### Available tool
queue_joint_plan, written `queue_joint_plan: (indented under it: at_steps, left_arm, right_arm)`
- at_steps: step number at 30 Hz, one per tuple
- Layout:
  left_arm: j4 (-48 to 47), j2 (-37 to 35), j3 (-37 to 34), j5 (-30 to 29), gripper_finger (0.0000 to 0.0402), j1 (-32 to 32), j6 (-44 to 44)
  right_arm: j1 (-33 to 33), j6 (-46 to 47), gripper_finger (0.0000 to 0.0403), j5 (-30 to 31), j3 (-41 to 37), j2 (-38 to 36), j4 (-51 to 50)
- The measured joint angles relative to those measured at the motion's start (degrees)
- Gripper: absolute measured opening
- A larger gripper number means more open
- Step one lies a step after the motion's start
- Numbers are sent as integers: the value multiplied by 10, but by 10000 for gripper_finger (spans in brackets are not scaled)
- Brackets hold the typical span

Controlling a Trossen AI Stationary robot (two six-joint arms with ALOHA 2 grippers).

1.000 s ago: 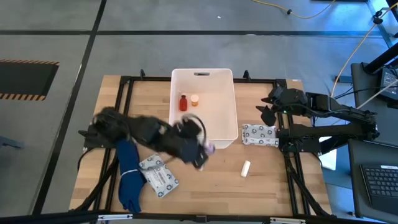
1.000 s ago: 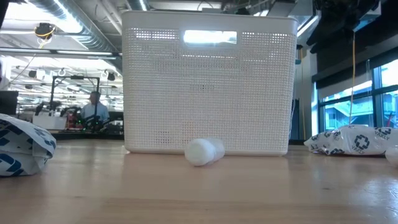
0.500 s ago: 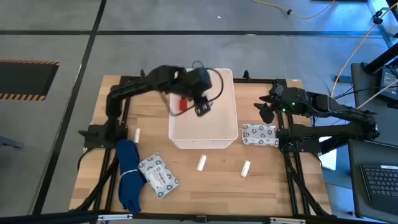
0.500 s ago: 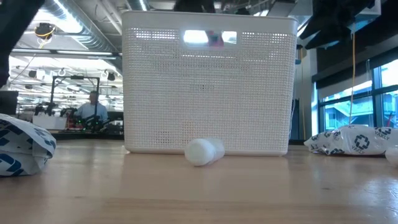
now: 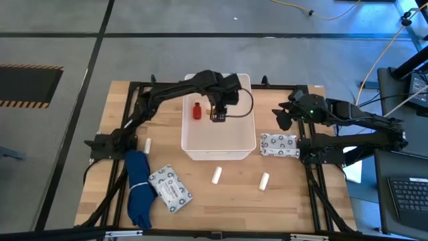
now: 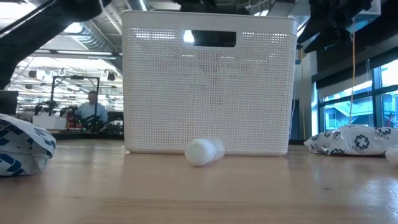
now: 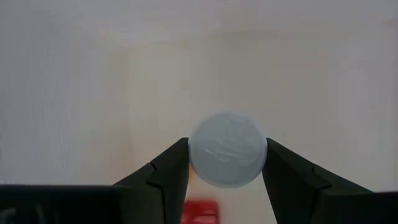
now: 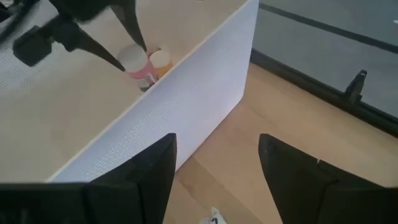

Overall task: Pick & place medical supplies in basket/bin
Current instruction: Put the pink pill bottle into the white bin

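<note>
The white bin (image 5: 241, 137) stands at the table's far middle; in the low view its perforated near wall (image 6: 208, 93) fills the middle. My left gripper (image 5: 217, 115) hangs over the bin's far half, shut on a pink bottle with a white cap (image 7: 227, 148). The red bottle (image 5: 197, 110) lies on its side on the bin floor beside it, and an orange-topped vial (image 8: 160, 59) stands close by. My right gripper (image 5: 284, 117) waits open, right of the bin. Two white cylinders (image 5: 217, 175) (image 5: 265, 179) lie on their sides near the bin's near wall. A third (image 5: 148, 144) lies at the left. My left gripper pinches the white-capped pink bottle between its two fingertips (image 7: 168, 168), one on each side of its round wall (image 7: 194, 152). The fingers come from above, pointing down. The bottle's white cap faces the wrist camera. It is lifted clear above the bin floor.
A grey-printed white packet (image 5: 278, 144) lies right of the bin, under the right arm. Another packet (image 5: 170, 189) and a blue glove (image 5: 138, 187) lie at the near left. Bare wood shows along the near edge. A person sits far off in the room (image 6: 93, 109).
My left arm has swung from high above the table in front of the bin's near wall, over that wall and down toward the far edge. It now stands above the bin's far half, still shut on the white-capped pink bottle. The cylinder near the bin's near wall, hidden under the arm before, shows again.
</note>
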Motion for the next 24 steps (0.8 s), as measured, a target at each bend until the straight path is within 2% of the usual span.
queue_joint_plan:
  at_steps: [3, 14, 17, 24]
  left_arm:
    - [12, 16, 0, 7, 170, 7, 27]
    - [32, 35, -16, 34, 170, 61, 8]
    - [32, 33, -16, 53, 170, 63, 27]
    - [62, 33, -16, 51, 170, 63, 31]
  right_arm:
    - [0, 16, 229, 0, 0, 9, -1]
    - [0, 27, 229, 0, 0, 45, -6]
    - [0, 25, 229, 0, 0, 53, -6]
    - [0, 26, 229, 0, 0, 67, -6]
